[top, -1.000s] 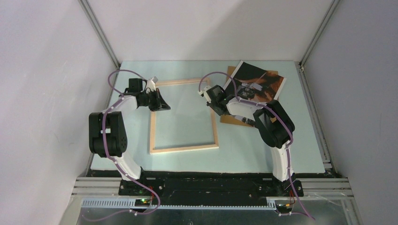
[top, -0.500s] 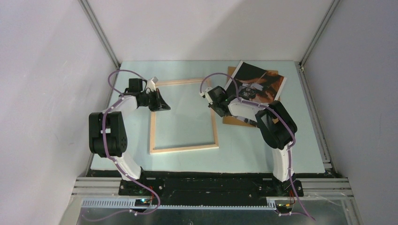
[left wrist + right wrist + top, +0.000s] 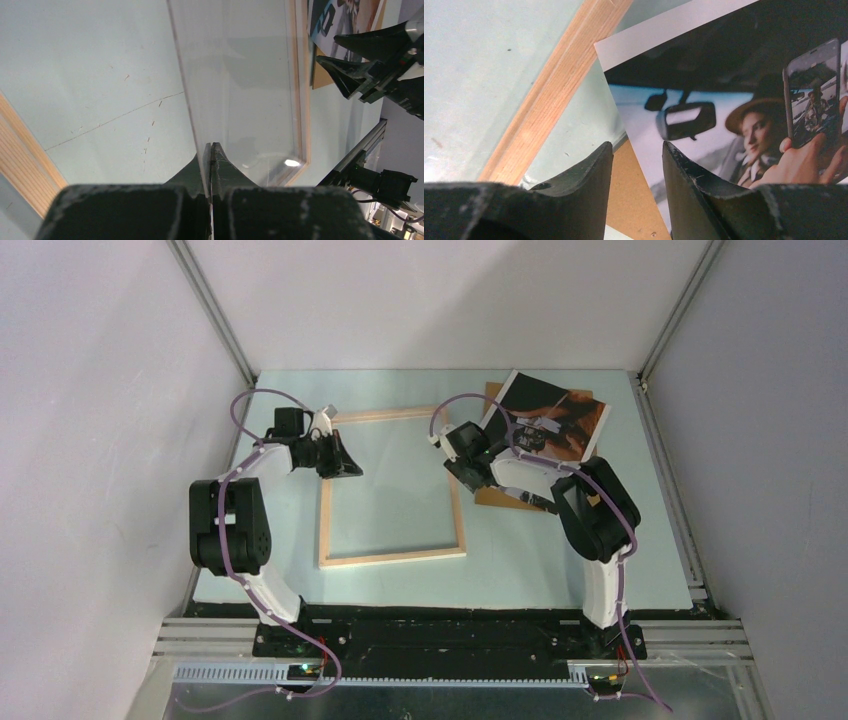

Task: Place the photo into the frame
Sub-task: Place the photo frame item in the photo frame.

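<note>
**A:** Why is the left gripper sitting at the upper left of the frame?

**B:** Its fingers are pressed together on the edge of a clear pane. My guess is that it holds the pane tilted up off the pale wood so there is room to slip something beneath.

**A:** And over on the right?

**B:** The right gripper has its fingers a little apart with nothing between them. It hangs just past the frame's right rail, pointing at the photo's white-bordered corner.

**A:** So where is the photo?

**B:** It is in the upper right of the top view, face up and askew on the brown backing board, outside the frame. Its corner is just ahead of the finger gap and is not yet gripped.
</note>
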Robot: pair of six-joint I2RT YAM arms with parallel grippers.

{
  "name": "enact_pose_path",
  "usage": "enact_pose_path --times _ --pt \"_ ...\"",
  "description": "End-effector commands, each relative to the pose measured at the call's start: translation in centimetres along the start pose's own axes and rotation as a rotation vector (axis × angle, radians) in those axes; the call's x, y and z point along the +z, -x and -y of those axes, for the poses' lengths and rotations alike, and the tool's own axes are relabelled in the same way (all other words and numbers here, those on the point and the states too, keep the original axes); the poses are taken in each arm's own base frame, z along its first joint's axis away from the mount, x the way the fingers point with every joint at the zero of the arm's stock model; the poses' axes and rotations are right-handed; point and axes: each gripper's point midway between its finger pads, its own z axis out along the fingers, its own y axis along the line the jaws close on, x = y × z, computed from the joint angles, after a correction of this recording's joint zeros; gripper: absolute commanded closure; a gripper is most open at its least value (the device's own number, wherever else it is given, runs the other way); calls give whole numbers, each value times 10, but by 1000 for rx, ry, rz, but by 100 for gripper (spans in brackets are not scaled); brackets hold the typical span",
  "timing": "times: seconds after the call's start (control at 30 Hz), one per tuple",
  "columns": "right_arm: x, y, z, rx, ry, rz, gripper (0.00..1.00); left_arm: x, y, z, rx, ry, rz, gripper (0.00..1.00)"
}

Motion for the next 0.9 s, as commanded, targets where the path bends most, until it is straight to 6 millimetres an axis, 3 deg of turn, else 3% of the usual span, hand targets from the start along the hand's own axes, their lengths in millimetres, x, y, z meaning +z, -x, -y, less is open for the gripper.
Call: enact_pose_path --times 0.0,0.33,0.57,0.87 --pt "-26 18 4 42 26 67 52 -11 16 -1 82 36 42 100" --pt "-44 31 -1 201 194 132 52 -9 14 -4 78 43 38 100" --pt "-32 41 -5 390 366 118 55 -7 11 -8 63 49 28 100" --pt "-21 47 -21 510 519 91 55 -5 8 -10 37 58 22 100"
